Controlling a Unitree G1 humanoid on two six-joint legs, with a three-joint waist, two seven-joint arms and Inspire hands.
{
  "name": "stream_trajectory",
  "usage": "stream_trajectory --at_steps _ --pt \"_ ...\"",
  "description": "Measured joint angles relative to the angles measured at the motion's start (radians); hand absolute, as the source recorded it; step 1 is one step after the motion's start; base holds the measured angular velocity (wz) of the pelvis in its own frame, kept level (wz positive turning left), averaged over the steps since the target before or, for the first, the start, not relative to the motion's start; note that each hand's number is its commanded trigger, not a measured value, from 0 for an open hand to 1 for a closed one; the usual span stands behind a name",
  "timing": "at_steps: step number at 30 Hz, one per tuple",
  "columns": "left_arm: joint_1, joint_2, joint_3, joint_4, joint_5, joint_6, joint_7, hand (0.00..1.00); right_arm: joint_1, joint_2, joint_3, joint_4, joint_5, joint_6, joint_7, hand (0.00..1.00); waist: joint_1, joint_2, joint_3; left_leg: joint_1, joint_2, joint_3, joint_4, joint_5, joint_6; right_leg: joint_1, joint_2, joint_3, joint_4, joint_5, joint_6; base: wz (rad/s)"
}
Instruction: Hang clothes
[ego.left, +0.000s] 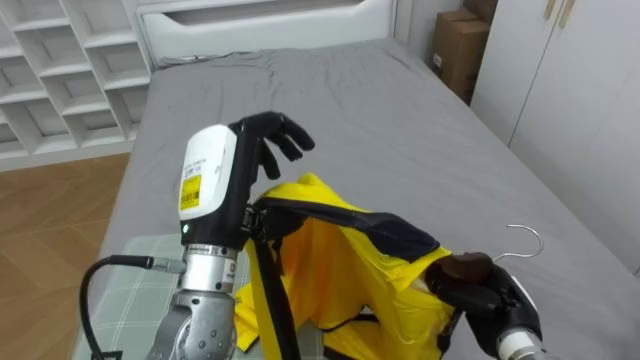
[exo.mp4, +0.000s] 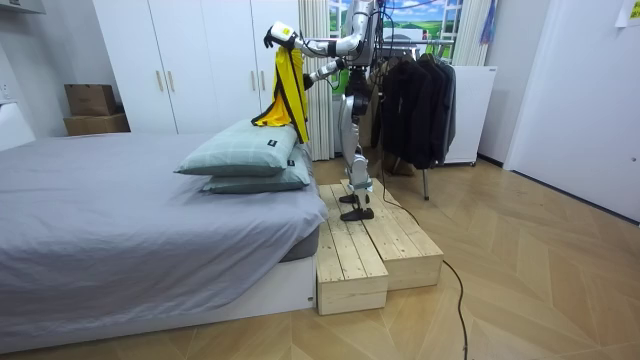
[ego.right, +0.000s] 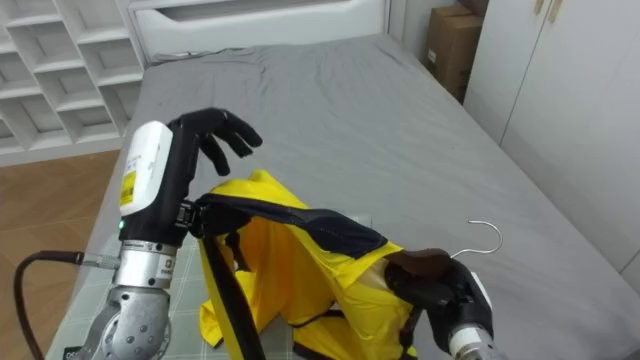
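A yellow garment (ego.left: 340, 270) with a dark collar band hangs between my two hands over the foot of the bed. One end of the band lies over my left thumb. My left hand (ego.left: 268, 135) is raised above it, its dark fingers relaxed and spread, its thumb holding up the garment's left end. At the lower right my right hand (ego.left: 480, 298) is curled round a brown wooden hanger (ego.left: 465, 266) inside the garment, and the wire hook (ego.left: 527, 240) sticks out to the right. In the room view the garment (exo.mp4: 288, 95) hangs down from my raised arms above the pillows.
A grey bed (ego.left: 400, 130) stretches ahead, with stacked pale-green pillows (exo.mp4: 240, 150) at its near end. I stand on a wooden platform (exo.mp4: 365, 245) beside it. A rack of dark clothes (exo.mp4: 415, 95) is behind me. White shelves (ego.left: 60, 70), a cardboard box (ego.left: 460, 50) and wardrobe doors (ego.left: 570, 90) line the walls.
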Motion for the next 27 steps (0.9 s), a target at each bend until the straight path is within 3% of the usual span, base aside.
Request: stream_trajectory --at_steps 2,4,6,9,15,17,22,27 --pt "0.009 0.0 0.01 0.021 -0.004 0.008 -0.021 0.0 0.002 -0.008 -0.004 0.0 -0.013 0.004 -0.015 1.0 0.001 -0.001 -0.0019 0.002 -0.001 0.014 -0.002 0.0 0.0 -0.003 0.001 0.011 0.001 0.001 0.001 -0.15" --pt "0.033 -0.001 0.021 0.028 -0.006 0.01 -0.043 0.0 0.002 -0.016 -0.008 0.0 -0.019 0.005 -0.033 1.0 -0.002 -0.006 -0.0125 0.004 0.0 0.022 -0.005 0.0 0.0 -0.006 0.002 0.016 0.003 0.001 0.001 -0.13" --pt "0.041 -0.001 0.025 0.043 -0.023 0.009 -0.065 0.0 -0.005 -0.032 -0.021 0.0 -0.049 0.006 -0.033 1.0 -0.013 -0.01 -0.0143 0.005 0.0 0.022 -0.004 0.0 0.0 -0.001 0.001 0.013 0.003 0.001 0.001 0.02" --pt "0.053 -0.002 0.046 0.113 -0.025 0.01 -0.094 0.0 -0.036 -0.057 -0.042 -0.003 -0.156 0.006 -0.043 1.0 -0.018 -0.013 -0.0128 0.018 0.0 0.025 -0.005 0.0 0.0 0.005 0.0 0.018 0.002 0.001 0.001 -0.02" --pt "0.074 -0.006 0.061 0.145 -0.041 0.057 -0.223 0.0 -0.05 -0.113 -0.084 -0.128 -0.404 0.026 -0.034 1.0 -0.019 -0.025 -0.0076 0.005 0.006 0.034 -0.006 0.0 0.0 -0.013 -0.001 0.016 0.004 0.001 0.002 -0.04" --pt "0.075 -0.006 0.065 0.153 -0.065 0.057 -0.253 0.0 -0.053 -0.127 -0.088 -0.178 -0.443 0.026 -0.029 1.0 -0.024 -0.032 -0.0047 0.006 0.003 0.039 -0.006 0.0 0.0 -0.015 0.0 0.021 0.006 0.001 0.002 -0.06" --pt "0.082 -0.003 0.09 0.218 -0.085 0.055 -0.329 0.0 -0.105 -0.224 -0.115 -0.23 -0.644 0.025 -0.009 1.0 -0.027 -0.056 0.0015 0.0 0.006 0.046 -0.008 0.0 0.0 -0.03 0.0 0.021 0.017 0.0 0.002 -0.03" --pt "0.128 -0.008 0.106 0.284 -0.085 0.027 -0.35 0.0 -0.126 -0.23 -0.117 -0.259 -0.833 0.021 0.018 1.0 -0.043 -0.088 0.0001 -0.001 0.005 0.048 -0.01 0.0 0.0 -0.033 0.003 0.025 0.016 0.0 0.002 -0.04"
